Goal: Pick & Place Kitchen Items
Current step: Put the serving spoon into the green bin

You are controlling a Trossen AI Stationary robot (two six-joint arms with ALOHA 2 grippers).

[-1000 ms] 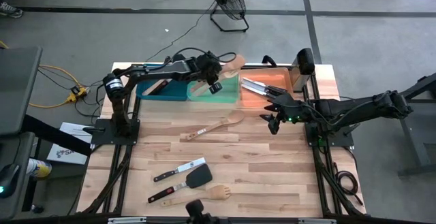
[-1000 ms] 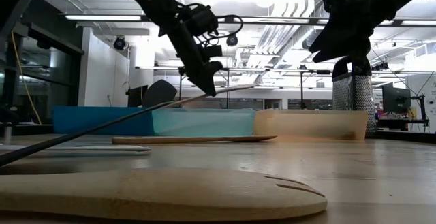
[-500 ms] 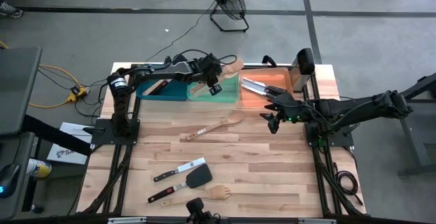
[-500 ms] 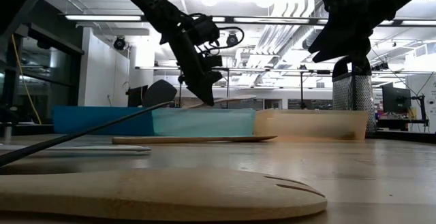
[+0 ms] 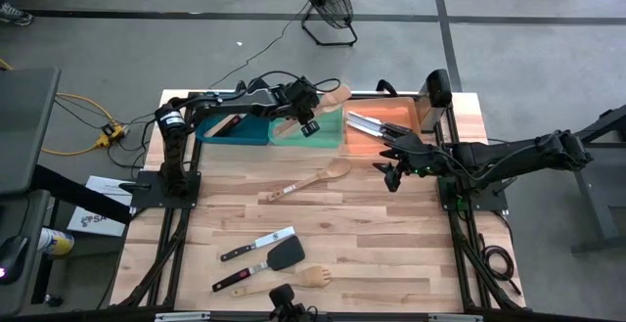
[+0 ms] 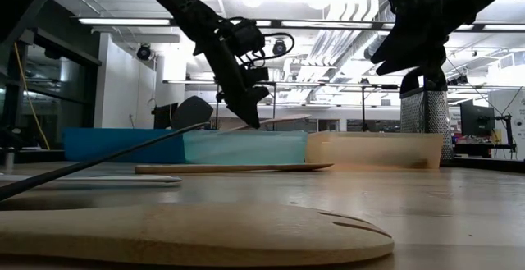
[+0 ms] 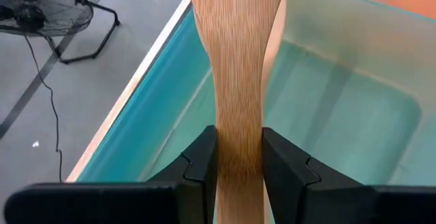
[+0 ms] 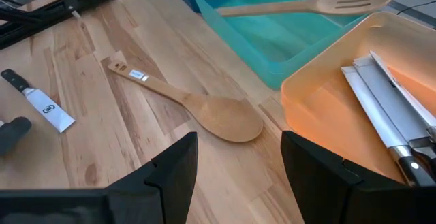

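Note:
My left gripper [image 5: 307, 118] is over the green bin [image 5: 328, 136] at the table's far side, shut on a pale wooden spatula [image 5: 333, 95]. The spatula's head reaches past the bin's far rim. A slotted wooden spoon [image 8: 320, 3] lies in the green bin. My right gripper [image 5: 393, 172] hangs open above the table, just near of the orange bin [image 5: 399, 116], which holds steel knives [image 8: 388, 94]. On the table lie a wooden spoon [image 5: 315, 179], a knife [image 5: 256, 245], a black turner [image 5: 274, 259] and a wooden fork [image 5: 298, 279]. My left gripper pinches the spatula's narrow handle [image 7: 238, 163] between its two fingers [image 7: 203, 164], one on each edge. The fingers slant down from the table's left and lie along the handle. The spatula sits nearly level just above the green bin's rim [image 6: 279, 122], with its head pointing away.
A blue bin [image 5: 233, 126] with dark utensils stands left of the green one. A steel grater [image 6: 423, 110] stands at the far right behind the orange bin. The middle of the table between the spoon and the near utensils is bare wood.
My left gripper has sunk a little toward the green bin with the spatula, then held still. The spatula's free end now sits lower, close over the bin's rim. My right gripper has kept still.

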